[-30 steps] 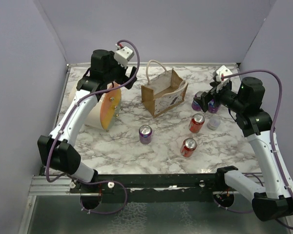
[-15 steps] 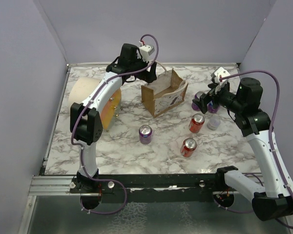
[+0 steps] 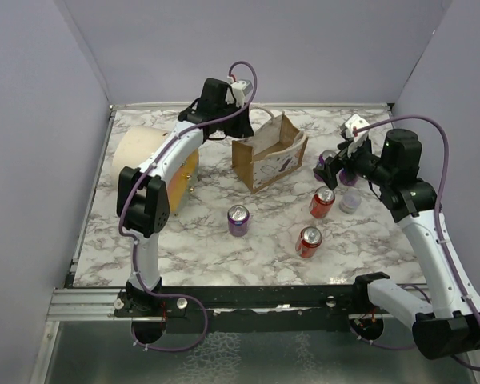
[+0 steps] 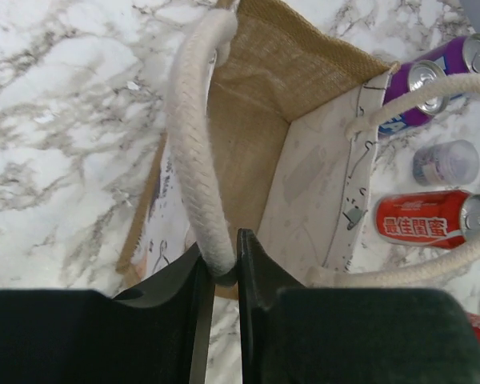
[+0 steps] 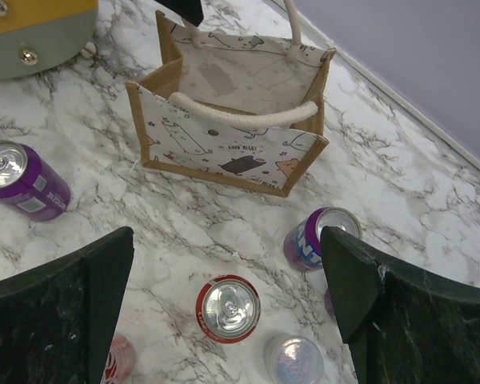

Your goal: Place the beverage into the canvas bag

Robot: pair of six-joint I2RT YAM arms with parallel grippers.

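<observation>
The canvas bag (image 3: 270,156) stands upright and open-mouthed at the back middle of the marble table. My left gripper (image 3: 242,126) is at its far rim; in the left wrist view the gripper (image 4: 226,270) is shut on a cream rope handle (image 4: 194,144), with the bag's inside (image 4: 256,112) below. My right gripper (image 3: 334,166) hangs open right of the bag. In the right wrist view the gripper (image 5: 226,240) is wide open above a red can (image 5: 228,308) and a purple can (image 5: 316,238), gripping neither. The bag (image 5: 232,152) lies just beyond.
A second red can (image 3: 309,241) and a purple can (image 3: 238,219) stand nearer the front. A small pale lidded cup (image 3: 350,200) sits by the red can (image 3: 322,202). A large cream cylinder with an orange disc end (image 3: 156,164) lies at the left. Grey walls enclose the table.
My left arm swung from over the cylinder to the bag's far rim and its jaws closed on the rope handle. The right arm shifted only slightly.
</observation>
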